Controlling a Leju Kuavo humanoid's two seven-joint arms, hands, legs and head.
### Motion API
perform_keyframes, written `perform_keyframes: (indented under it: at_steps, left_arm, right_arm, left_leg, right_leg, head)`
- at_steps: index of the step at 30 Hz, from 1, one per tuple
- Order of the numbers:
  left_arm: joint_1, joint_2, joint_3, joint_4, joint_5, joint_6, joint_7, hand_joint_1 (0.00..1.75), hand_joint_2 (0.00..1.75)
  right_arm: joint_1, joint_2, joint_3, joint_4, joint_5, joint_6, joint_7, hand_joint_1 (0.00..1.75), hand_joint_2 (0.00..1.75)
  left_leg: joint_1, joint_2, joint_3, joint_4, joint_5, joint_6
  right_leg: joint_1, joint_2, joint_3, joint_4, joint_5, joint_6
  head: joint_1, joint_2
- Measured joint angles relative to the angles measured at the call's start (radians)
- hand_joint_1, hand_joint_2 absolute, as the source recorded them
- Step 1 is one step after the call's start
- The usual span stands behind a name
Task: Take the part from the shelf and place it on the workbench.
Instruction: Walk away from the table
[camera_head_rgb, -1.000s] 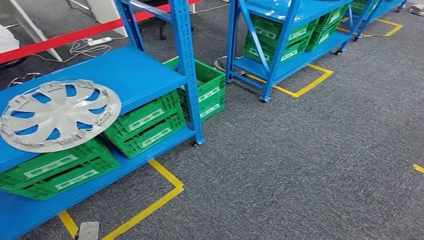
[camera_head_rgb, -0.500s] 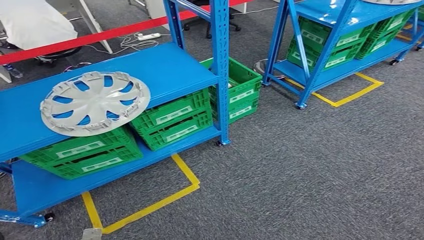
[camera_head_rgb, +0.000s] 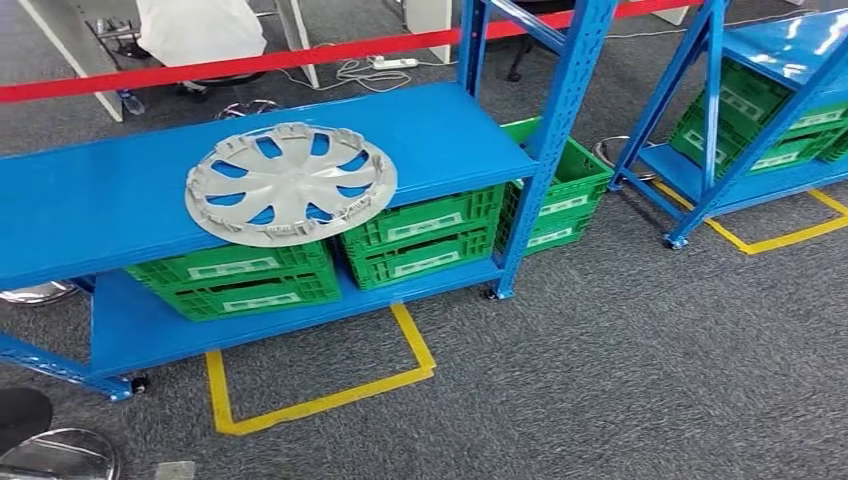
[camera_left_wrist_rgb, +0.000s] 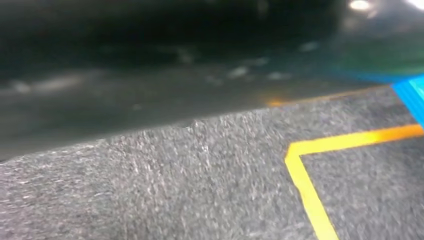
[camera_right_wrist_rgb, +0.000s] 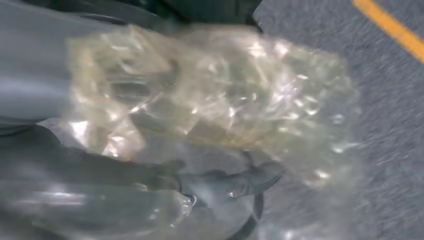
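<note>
A silver-grey wheel cover (camera_head_rgb: 290, 183) with curved spokes lies flat on the blue upper shelf (camera_head_rgb: 100, 200) of the near rack, left of centre in the head view, close to the shelf's front edge. In the right wrist view my right hand (camera_right_wrist_rgb: 125, 165) is seen close up and blurred. Crinkled clear plastic (camera_right_wrist_rgb: 225, 100) lies over the hand, so how its fingers stand is hidden. Grey carpet lies beneath it. The left wrist view looks down at grey carpet with a yellow tape line (camera_left_wrist_rgb: 305, 180).
Green crates (camera_head_rgb: 420, 235) (camera_head_rgb: 240, 280) sit on the rack's lower shelf. A blue upright post (camera_head_rgb: 555, 140) stands at the rack's right end. A second blue rack (camera_head_rgb: 720, 110) is at the right. Yellow floor tape (camera_head_rgb: 320, 400), a red barrier (camera_head_rgb: 250, 62) and a round stool base (camera_head_rgb: 55, 455) are nearby.
The whole view has swung to the left. The near rack and the wheel cover now sit nearer the middle of the picture, and nothing on the shelf has itself moved.
</note>
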Motion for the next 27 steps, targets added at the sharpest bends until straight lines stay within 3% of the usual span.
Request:
perform_keyframes:
  at_steps: [1,2,3,4,5,6,8,10,12,14,16,18,19,20,21,23,25,27]
  left_arm:
    - [-0.002,0.000,0.000,0.000,-0.002,0.000,0.000,0.00,0.00]
    - [-0.004,-0.001,0.000,0.000,-0.003,0.000,0.000,0.00,0.00]
    - [-0.004,-0.002,0.000,0.000,-0.004,0.000,0.000,0.00,0.00]
    - [-0.003,-0.002,0.000,0.000,-0.005,0.000,0.000,0.00,0.00]
    - [-0.002,-0.003,0.000,0.000,-0.006,0.000,0.000,0.00,0.00]
    - [-0.001,-0.003,0.000,0.000,-0.008,0.000,0.000,0.00,0.00]
    - [-0.002,-0.004,0.000,0.000,-0.010,0.000,0.000,0.00,0.00]
    - [-0.003,-0.004,0.000,0.000,-0.011,0.000,0.000,0.00,0.00]
    - [0.000,-0.002,0.000,-0.001,-0.013,0.001,0.000,0.00,0.00]
    - [0.003,-0.002,0.000,-0.001,-0.016,0.002,0.000,0.00,0.00]
    - [-0.001,-0.002,0.000,-0.001,-0.020,0.002,0.000,0.00,0.00]
    - [-0.004,-0.003,0.000,-0.001,-0.023,0.002,0.000,0.00,0.00]
    - [-0.003,-0.003,0.000,-0.001,-0.023,0.002,0.000,0.00,0.00]
    - [-0.001,-0.003,0.000,-0.001,-0.024,0.002,0.000,0.00,0.00]
    - [0.001,-0.002,0.000,-0.001,-0.025,0.002,0.000,0.00,0.00]
    - [0.000,-0.001,0.000,-0.002,-0.027,0.002,0.000,0.00,0.00]
    - [-0.005,-0.001,0.000,-0.002,-0.031,0.002,0.000,0.00,0.00]
    - [-0.004,-0.001,0.000,-0.003,-0.033,0.002,0.000,0.00,0.00]
  right_arm:
    - [0.002,-0.002,0.000,0.002,0.001,-0.002,0.000,0.00,0.00]
    - [0.004,-0.003,0.000,0.005,0.001,-0.004,0.000,0.00,0.00]
    - [0.006,-0.005,0.000,0.007,0.002,-0.006,0.000,0.00,0.00]
    - [0.007,-0.006,0.000,0.009,0.002,-0.009,0.000,0.00,0.00]
    - [0.007,-0.007,0.000,0.010,0.002,-0.011,0.000,0.00,0.00]
    - [0.007,-0.008,0.000,0.012,0.002,-0.013,0.000,0.00,0.00]
    - [0.007,-0.010,0.000,0.015,0.002,-0.015,0.000,0.00,0.00]
    - [0.008,-0.011,0.000,0.020,0.003,-0.016,0.000,0.00,0.00]
    - [0.008,-0.011,0.000,0.022,0.004,-0.017,0.000,0.00,0.00]
    - [0.007,-0.012,0.000,0.026,0.003,-0.019,0.000,0.00,0.00]
    - [0.009,-0.013,0.000,0.029,0.003,-0.020,0.000,0.00,0.00]
    - [0.012,-0.013,0.000,0.031,0.003,-0.023,0.000,0.00,0.00]
    - [0.012,-0.013,0.000,0.032,0.003,-0.025,0.000,0.00,0.00]
    - [0.012,-0.013,0.000,0.034,0.003,-0.026,0.000,0.00,0.00]
    - [0.011,-0.014,0.000,0.035,0.003,-0.028,0.000,0.00,0.00]
    - [0.010,-0.014,0.000,0.038,0.003,-0.029,0.000,0.00,0.00]
    - [0.009,-0.014,0.000,0.040,0.002,-0.031,0.000,0.00,0.00]
    - [0.005,-0.014,0.000,0.042,0.002,-0.033,0.000,0.00,0.00]
  left_leg:
    - [0.001,-0.013,-0.001,0.000,0.001,0.002]
    - [0.001,-0.026,-0.001,0.000,0.001,0.003]
    - [0.001,-0.039,-0.001,0.000,0.001,0.004]
    - [0.002,-0.052,0.000,0.000,0.000,0.003]
    - [0.002,-0.066,0.002,0.001,0.000,0.002]
    - [0.003,-0.080,0.004,0.002,-0.002,0.000]
    - [0.003,-0.107,0.003,0.008,-0.005,-0.010]
    - [0.004,-0.130,-0.006,0.014,-0.005,-0.023]
    - [0.008,-0.148,-0.014,0.016,-0.001,-0.036]
    - [0.008,-0.116,-0.030,0.048,-0.022,-0.046]
    - [0.008,-0.058,-0.080,0.152,-0.078,-0.056]
    - [0.011,-0.035,-0.139,0.272,-0.124,-0.061]
    - [0.011,-0.031,-0.151,0.296,-0.123,-0.061]
    - [0.012,-0.028,-0.143,0.281,-0.103,-0.060]
    - [0.010,-0.021,-0.116,0.229,-0.068,-0.056]
    - [0.001,0.025,-0.047,0.096,-0.010,-0.041]
    - [-0.010,0.060,-0.014,0.030,-0.004,-0.026]
    - [-0.013,0.046,-0.010,0.021,-0.011,-0.017]
  right_leg:
    - [-0.002,0.024,-0.033,0.068,-0.032,0.003]
    - [-0.003,0.033,-0.070,0.138,-0.058,0.005]
    - [-0.003,0.036,-0.099,0.186,-0.068,0.008]
    - [-0.004,0.037,-0.113,0.199,-0.057,0.010]
    - [-0.005,0.040,-0.107,0.171,-0.026,0.011]
    - [-0.007,0.048,-0.084,0.110,0.018,0.012]
    - [-0.016,0.098,-0.031,-0.019,0.079,0.011]
    - [-0.019,0.130,-0.008,-0.068,0.087,0.003]
    - [-0.018,0.111,-0.004,-0.071,0.089,-0.010]
    - [-0.018,0.086,0.000,-0.076,0.092,-0.024]
    - [-0.016,0.055,0.005,-0.080,0.090,-0.035]
    - [-0.013,0.023,0.007,-0.080,0.086,-0.040]
    - [-0.012,0.009,0.008,-0.080,0.084,-0.040]
    - [-0.011,-0.004,0.011,-0.080,0.081,-0.040]
    - [-0.011,-0.016,0.015,-0.080,0.078,-0.039]
    - [-0.007,-0.039,0.022,-0.080,0.070,-0.032]
    - [-0.002,-0.061,0.025,-0.081,0.061,-0.020]
    - [0.000,-0.084,0.038,-0.087,0.055,-0.010]
  head:
    - [0.002,0.000]
    - [0.003,0.000]
    - [0.003,0.000]
    - [0.003,0.000]
    - [0.003,0.000]
    - [0.003,0.000]
    - [0.004,0.000]
    - [0.005,0.000]
    - [0.005,0.000]
    - [0.000,0.000]
    - [-0.007,0.000]
    - [-0.009,0.000]
    - [-0.009,0.000]
    - [-0.009,0.000]
    - [-0.010,0.000]
    - [-0.010,0.000]
    - [-0.009,0.000]
    - [-0.010,0.000]
